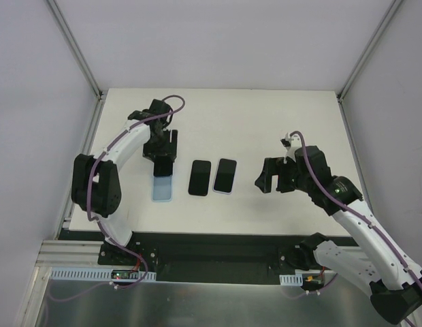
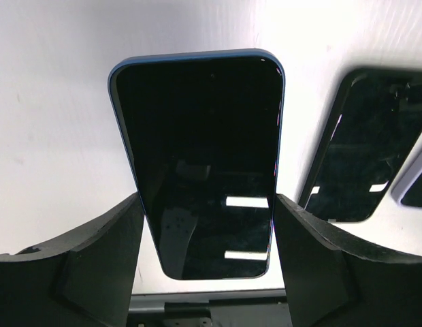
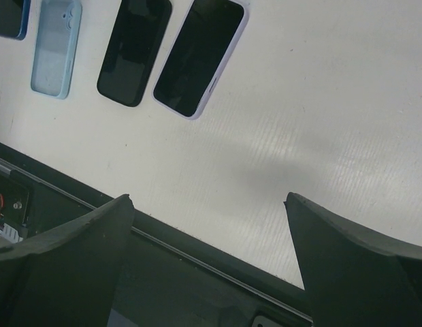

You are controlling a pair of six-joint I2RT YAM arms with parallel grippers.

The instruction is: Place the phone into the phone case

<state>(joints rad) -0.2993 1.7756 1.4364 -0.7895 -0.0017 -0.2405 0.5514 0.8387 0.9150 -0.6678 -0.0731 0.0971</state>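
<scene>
While the left gripper (image 1: 161,157) is clamped across the width of the dark-screened blue-edged phone (image 2: 204,150), holding it over the far end of the pale blue translucent rectangular phone case (image 1: 162,189) that lies flat on the table, the main hazard looks like misalignment. If the phone comes down skewed or offset, a corner could ride on the case's rim and shove the light case along instead of seating. Whether phone and case already touch I cannot tell.

The fingers (image 2: 95,259) grip near one end of the phone, so pressing down might tilt it or let it slip. Nothing pins the case. The right gripper (image 1: 274,178) hangs well apart, its jaws spread wide and empty.

A bare black phone (image 1: 199,178) and a black phone in a lilac case (image 1: 225,176) lie just beside the case, near enough to be nudged.

The room is a booth of plain pale walls with metal corner posts. The table (image 1: 299,122) is a white matte board, probably slick.
</scene>
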